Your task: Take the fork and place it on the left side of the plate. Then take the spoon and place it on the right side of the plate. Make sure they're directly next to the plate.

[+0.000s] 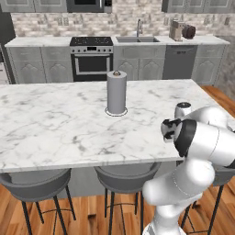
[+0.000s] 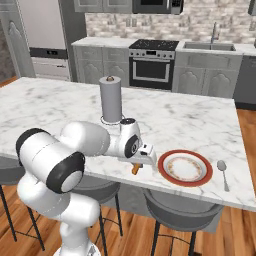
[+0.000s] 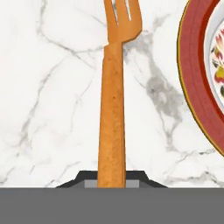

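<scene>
In the hand view the orange fork (image 3: 113, 109) runs straight up from between my gripper (image 3: 111, 180) tips, tines pointing away, over the marble counter. The gripper is shut on the fork's handle. The plate (image 3: 197, 87) with its red rim lies just to the fork's right, a strip of marble between them. From the right base view my gripper (image 2: 138, 164) hangs low over the counter's near edge, left of the plate (image 2: 165, 167), with the fork's orange end (image 2: 135, 169) poking out below. The grey spoon (image 2: 223, 173) lies on the counter right of the plate.
A grey paper-towel roll (image 1: 116, 92) stands upright mid-counter, behind my arm (image 2: 90, 140). Bar stools (image 1: 126, 179) sit under the counter's near edge. Stove (image 1: 91, 57) and sink (image 1: 137, 39) line the far wall.
</scene>
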You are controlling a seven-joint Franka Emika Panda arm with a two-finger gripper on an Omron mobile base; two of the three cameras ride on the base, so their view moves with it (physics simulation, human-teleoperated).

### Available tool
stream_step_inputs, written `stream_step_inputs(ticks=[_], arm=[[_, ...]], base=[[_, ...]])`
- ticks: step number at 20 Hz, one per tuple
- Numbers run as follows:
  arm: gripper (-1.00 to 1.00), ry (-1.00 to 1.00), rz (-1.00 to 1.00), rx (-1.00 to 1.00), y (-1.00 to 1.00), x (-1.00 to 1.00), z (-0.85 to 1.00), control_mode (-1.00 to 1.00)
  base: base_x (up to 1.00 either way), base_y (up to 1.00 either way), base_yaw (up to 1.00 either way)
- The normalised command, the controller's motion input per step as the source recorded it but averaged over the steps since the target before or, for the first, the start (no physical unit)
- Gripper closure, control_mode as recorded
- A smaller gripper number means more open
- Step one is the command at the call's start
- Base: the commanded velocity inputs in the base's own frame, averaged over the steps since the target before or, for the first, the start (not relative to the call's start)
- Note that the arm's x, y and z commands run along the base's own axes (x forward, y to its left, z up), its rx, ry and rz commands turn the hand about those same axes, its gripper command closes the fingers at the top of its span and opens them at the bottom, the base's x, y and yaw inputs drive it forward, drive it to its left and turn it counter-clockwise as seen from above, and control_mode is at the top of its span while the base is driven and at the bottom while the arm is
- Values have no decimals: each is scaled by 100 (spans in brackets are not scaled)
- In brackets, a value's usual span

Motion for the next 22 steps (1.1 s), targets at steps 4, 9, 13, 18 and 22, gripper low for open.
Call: stream_step_inputs(ticks=[4, 9, 13, 18, 22], arm=[[100, 0, 0, 1, -11, 40, -19, -100], [100, 0, 0, 0, -14, 26, -27, -100], [100, 0, 0, 0, -17, 12, -28, -100], [100, 1, 0, 0, -7, 18, -29, -100], [100, 2, 0, 0, 0, 21, -28, -100]], base=[[0, 0, 0], [0, 0, 0], [0, 0, 0], [0, 0, 0], [0, 0, 0]])
